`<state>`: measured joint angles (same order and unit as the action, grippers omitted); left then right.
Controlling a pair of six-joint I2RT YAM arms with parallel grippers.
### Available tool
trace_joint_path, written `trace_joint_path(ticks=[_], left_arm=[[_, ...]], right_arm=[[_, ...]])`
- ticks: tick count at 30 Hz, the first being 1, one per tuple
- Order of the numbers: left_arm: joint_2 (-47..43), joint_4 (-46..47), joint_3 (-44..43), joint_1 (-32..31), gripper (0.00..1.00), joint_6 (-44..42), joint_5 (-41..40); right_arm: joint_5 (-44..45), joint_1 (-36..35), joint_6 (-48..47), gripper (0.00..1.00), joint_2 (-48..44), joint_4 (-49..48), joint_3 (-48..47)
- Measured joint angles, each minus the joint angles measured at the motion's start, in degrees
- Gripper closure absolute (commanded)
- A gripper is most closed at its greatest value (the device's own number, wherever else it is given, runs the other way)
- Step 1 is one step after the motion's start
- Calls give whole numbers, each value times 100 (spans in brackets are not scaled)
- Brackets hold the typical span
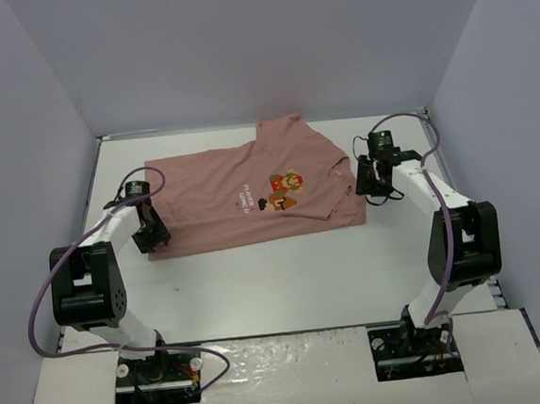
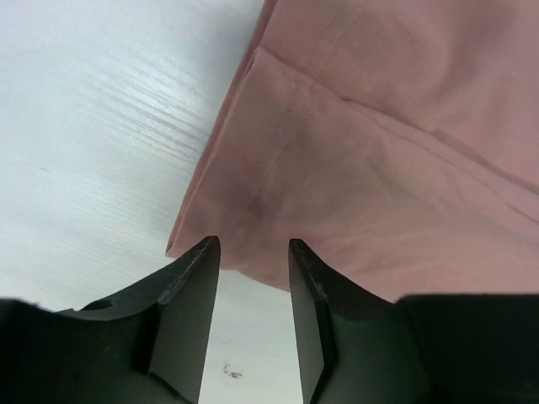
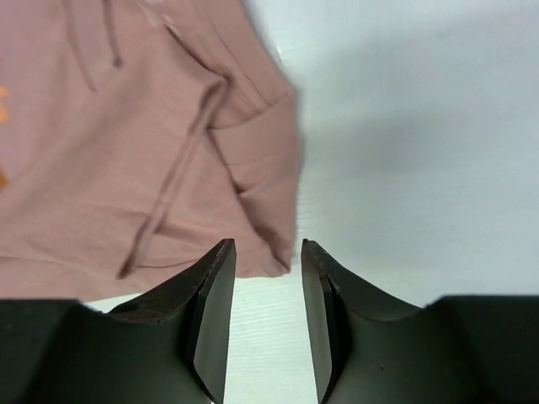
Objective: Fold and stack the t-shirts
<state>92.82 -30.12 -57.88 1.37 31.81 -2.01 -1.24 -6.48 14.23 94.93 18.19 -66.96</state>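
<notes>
Here, on the white tabletop, a dusty-pink t-shirt lies flat toward the far side, between the two arms, with the folding job at an early stage. The left hand hovers at the garment's near-left corner and the right hand at its right edge. We see both with fingers parted and nothing between them, and in each wrist view the cloth lies just beyond the fingertips.

We judge the step in hand to be a release: neither hand holds fabric, and each is moving off from an edge of it. The next move, as we read it, calls for the left hand to draw away from the shirt and the right hand to move in over the cloth. The right hand alone would then close briefly on the cloth.

The shirt lies front up and turned sideways, its orange-brown chest graphic and white lettering showing near the middle. What looks like a sleeve pokes out at the far edge. The right wrist view shows several layers bunched at the corner, so we think that side is doubled over already. The left corner looks flatter, with a stitched hem. We see only this one shirt, so stacking is not yet in question.
</notes>
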Motion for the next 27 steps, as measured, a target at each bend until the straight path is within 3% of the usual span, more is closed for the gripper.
trace_joint_path(ticks=[8, 14, 20, 27], left_arm=[[-1075, -256, -242, -73, 54, -143, -187], [-1949, -296, 257, -73, 54, -195, -191], [-2614, -462, 869, -234, 54, -389, -142], [-2805, -469, 1028, -243, 54, -500, -118]], right_arm=[[145, -1005, -224, 60, -268, 232, -546], [40, -1700, -497, 55, -50, 305, -602], [78, -1864, -581, 55, 405, 328, -577], [181, -1864, -678, 56, 646, 350, -492]])
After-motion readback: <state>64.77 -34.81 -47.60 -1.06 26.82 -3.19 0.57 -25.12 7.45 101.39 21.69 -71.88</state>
